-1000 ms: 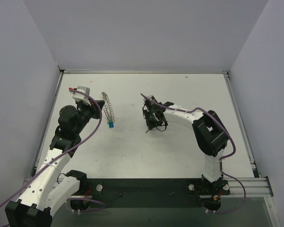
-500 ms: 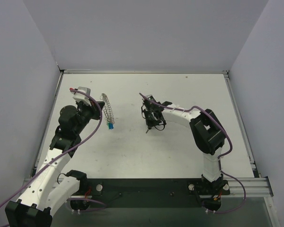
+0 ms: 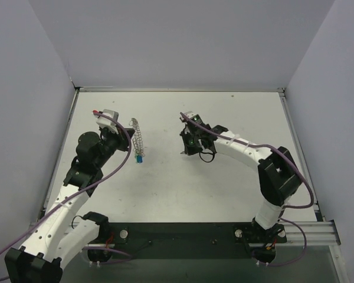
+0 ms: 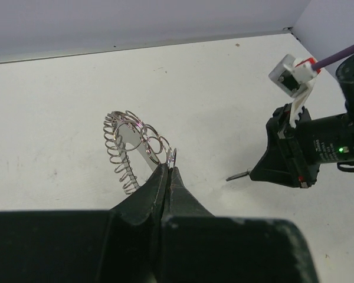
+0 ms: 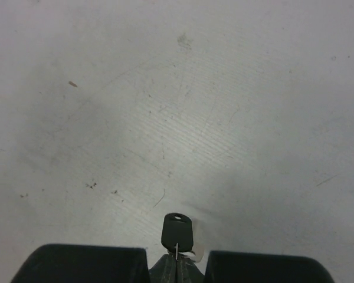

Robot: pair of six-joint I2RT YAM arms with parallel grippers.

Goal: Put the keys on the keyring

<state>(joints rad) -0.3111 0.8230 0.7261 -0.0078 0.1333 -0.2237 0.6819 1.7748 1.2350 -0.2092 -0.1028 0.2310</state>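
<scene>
The keyring (image 3: 136,134), a silvery ring with a coiled rim, stands edge-on above the table, with a blue key (image 3: 140,158) hanging from its lower end. My left gripper (image 3: 128,140) is shut on the ring's rim; the left wrist view shows the ring (image 4: 131,144) pinched at the fingertips of this gripper (image 4: 168,169). My right gripper (image 3: 185,147) is shut on the dark-headed silver key (image 5: 177,229), pinched at the fingertips of the right gripper (image 5: 177,257). In the left wrist view the key's dark head sticks out of the right gripper (image 4: 270,170) toward the ring. Green and red keys are out of view.
White walls close the table (image 3: 183,183) at the back and both sides. A raised rail (image 3: 300,147) runs along the right edge. A purple cable (image 3: 236,141) lies along the right arm.
My right arm has stretched out and lifted its gripper with the dark key. My left gripper with the ring has shifted a little to the right.
</scene>
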